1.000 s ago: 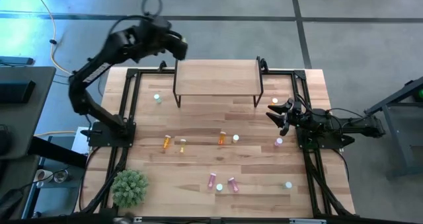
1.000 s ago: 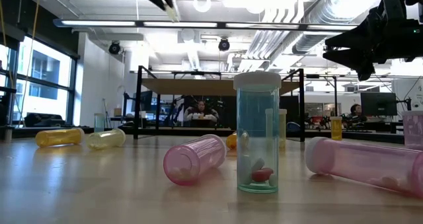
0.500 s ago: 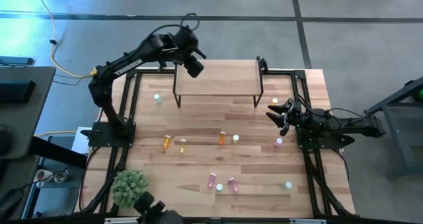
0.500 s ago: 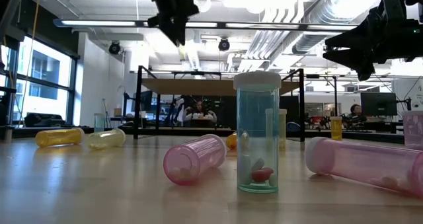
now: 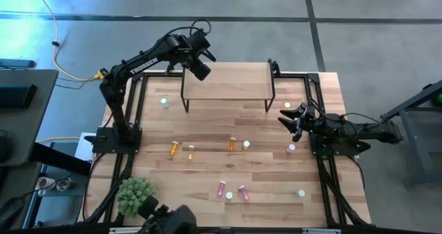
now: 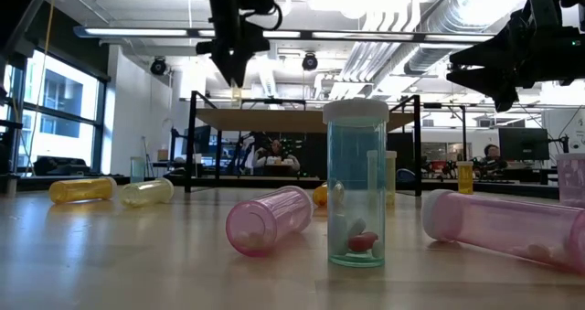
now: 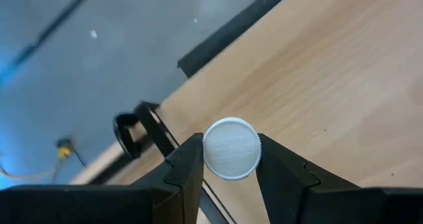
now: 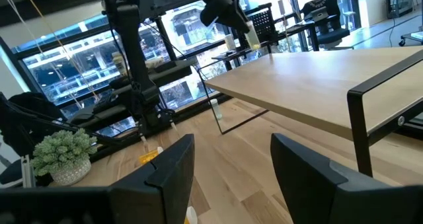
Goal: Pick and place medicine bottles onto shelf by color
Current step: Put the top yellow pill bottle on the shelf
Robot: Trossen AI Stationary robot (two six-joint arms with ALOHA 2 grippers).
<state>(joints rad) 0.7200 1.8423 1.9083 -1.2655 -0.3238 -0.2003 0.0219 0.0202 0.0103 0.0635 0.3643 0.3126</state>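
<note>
- Light wood is the shelf (image 5: 227, 81), a low board on thin black legs at the far middle of the plank table (image 5: 207, 130).
- The left gripper (image 5: 201, 71) hangs over the shelf's left end; in its wrist view its two dark fingers (image 7: 186, 168) pinch a bottle by the sides, the white cap (image 7: 231, 149) facing the camera.
- From the right wrist view that held bottle (image 8: 253, 39) looks yellowish, above the shelf board and clear of it.
- The right gripper (image 5: 291, 119) waits raised near the table's right side, just off the shelf's right legs, with its fingers (image 8: 170, 166) spread and nothing between them.
- More bottles are scattered on the table: an orange one (image 5: 174, 148) and a pale yellow one (image 5: 190, 152) lying left of centre, another orange one (image 5: 232, 144) in the middle, two pink ones (image 5: 222, 188) lying near the front.
- A white-capped green bottle (image 5: 164, 103) stands near the shelf's left leg.
- A small green plant (image 5: 135, 195) sits at the front left corner.
</note>
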